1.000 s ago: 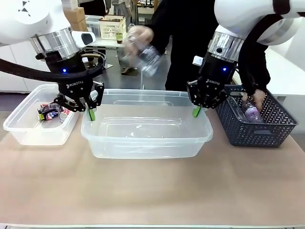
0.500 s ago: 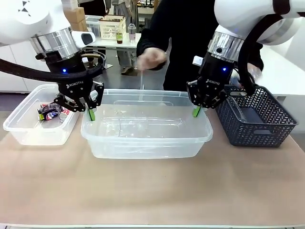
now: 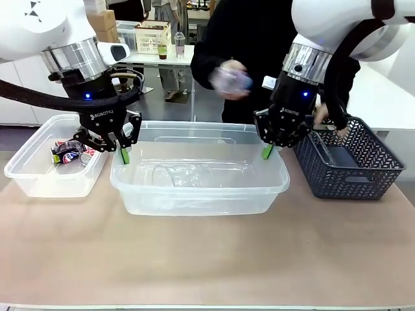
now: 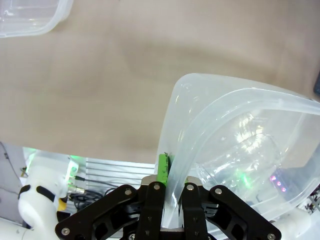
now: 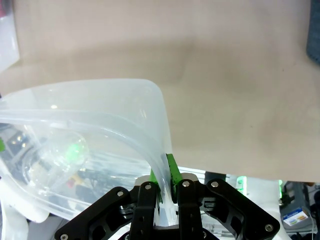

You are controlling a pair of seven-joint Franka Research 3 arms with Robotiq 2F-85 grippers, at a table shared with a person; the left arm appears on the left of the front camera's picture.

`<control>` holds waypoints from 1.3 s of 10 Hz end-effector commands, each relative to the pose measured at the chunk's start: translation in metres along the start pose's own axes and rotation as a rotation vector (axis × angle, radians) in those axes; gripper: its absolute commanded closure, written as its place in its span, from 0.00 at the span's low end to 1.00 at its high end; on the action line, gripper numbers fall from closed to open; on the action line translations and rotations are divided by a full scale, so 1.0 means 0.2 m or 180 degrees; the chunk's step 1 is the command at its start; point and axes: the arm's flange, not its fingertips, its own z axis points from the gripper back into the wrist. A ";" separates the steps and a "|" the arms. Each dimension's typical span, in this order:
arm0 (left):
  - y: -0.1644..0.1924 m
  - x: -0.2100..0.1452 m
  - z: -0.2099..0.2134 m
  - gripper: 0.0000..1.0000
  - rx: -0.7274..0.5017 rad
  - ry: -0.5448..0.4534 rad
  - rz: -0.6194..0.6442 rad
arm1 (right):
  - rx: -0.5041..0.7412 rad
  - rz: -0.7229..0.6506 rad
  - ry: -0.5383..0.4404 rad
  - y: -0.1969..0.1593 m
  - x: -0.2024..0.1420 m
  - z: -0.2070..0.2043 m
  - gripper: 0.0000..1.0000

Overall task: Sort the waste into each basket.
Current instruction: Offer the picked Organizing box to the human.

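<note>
Your left gripper (image 3: 123, 155) and right gripper (image 3: 266, 151) are each clamped on the rim of the large clear rectangular plastic tub (image 3: 201, 189), where one clear plastic bottle (image 3: 185, 175) lies. The smaller clear tub (image 3: 39, 186) at left holds red-and-silver cans (image 3: 70, 153).

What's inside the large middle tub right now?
At least one clear bottle lies on the floor of the large tub. Glare and see-through walls hide whether more lie there.
</note>
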 end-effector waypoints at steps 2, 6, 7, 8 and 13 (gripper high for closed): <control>0.03 0.01 0.00 1.00 -0.0068 -0.0026 0.0080 | 0.0023 0.0010 0.0013 -0.01 -0.01 0.02 1.00; 0.03 0.01 0.00 1.00 -0.0068 -0.0026 0.0080 | 0.0023 0.0010 0.0013 -0.01 -0.01 0.02 1.00; 0.03 0.01 0.00 1.00 -0.0068 -0.0026 0.0080 | 0.0023 0.0010 0.0013 -0.01 -0.01 0.02 1.00; 0.03 0.01 0.00 1.00 -0.0068 -0.0026 0.0080 | 0.0023 0.0010 0.0013 -0.01 -0.01 0.02 1.00; 0.03 0.01 0.00 1.00 -0.0068 -0.0026 0.0080 | 0.0023 0.0010 0.0013 -0.01 -0.01 0.02 1.00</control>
